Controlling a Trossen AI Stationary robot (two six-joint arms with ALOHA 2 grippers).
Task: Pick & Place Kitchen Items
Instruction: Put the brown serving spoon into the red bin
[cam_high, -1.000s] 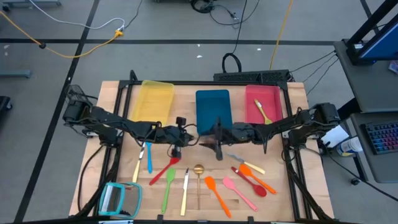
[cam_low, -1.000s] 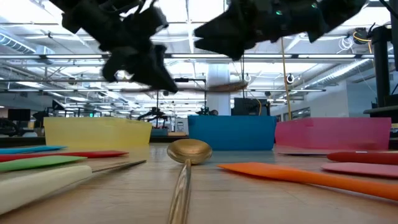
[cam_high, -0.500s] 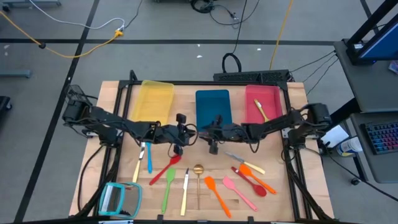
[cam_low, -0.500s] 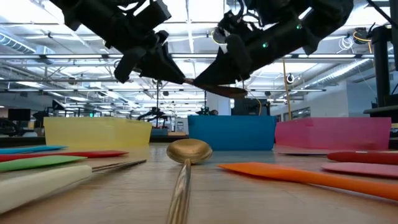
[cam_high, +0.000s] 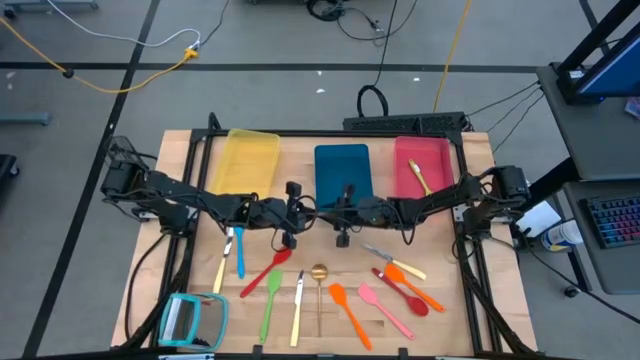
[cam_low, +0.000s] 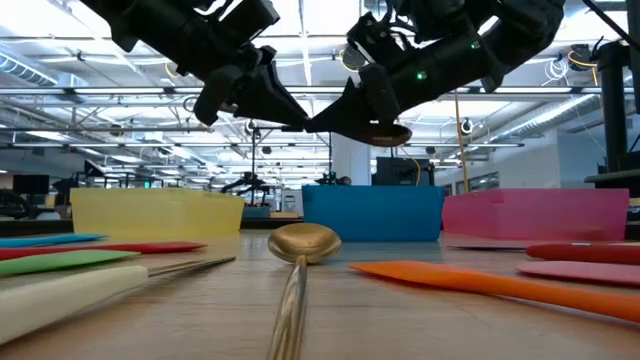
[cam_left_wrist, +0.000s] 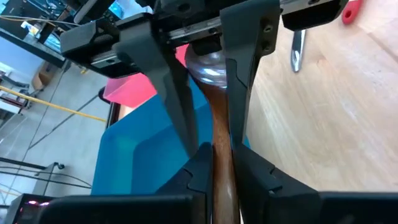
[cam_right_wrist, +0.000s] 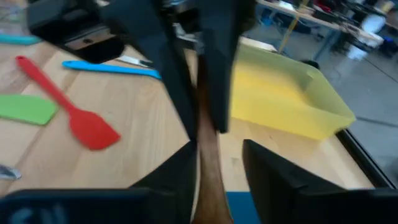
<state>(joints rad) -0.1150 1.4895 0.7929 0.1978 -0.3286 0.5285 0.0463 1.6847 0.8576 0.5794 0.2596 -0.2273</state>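
My right gripper (cam_low: 372, 118) has closed in, seemingly taking the wooden spoon (cam_left_wrist: 219, 134) my left gripper (cam_left_wrist: 216, 163) pinches above the blue tray's (cam_high: 341, 168) near edge.

Both arms are matte black, built of chunky segmented links, with loose black cables looping off their bases outside the wooden table (cam_high: 190, 300). The left gripper (cam_high: 293, 213) has two flat, angular black fingers (cam_left_wrist: 171, 87) that taper to narrow tips, hung from a black crossbar with small screw holes. The right gripper (cam_high: 343, 212) is the same black, boxy make, and a small green light glows on its wrist housing in the low view.
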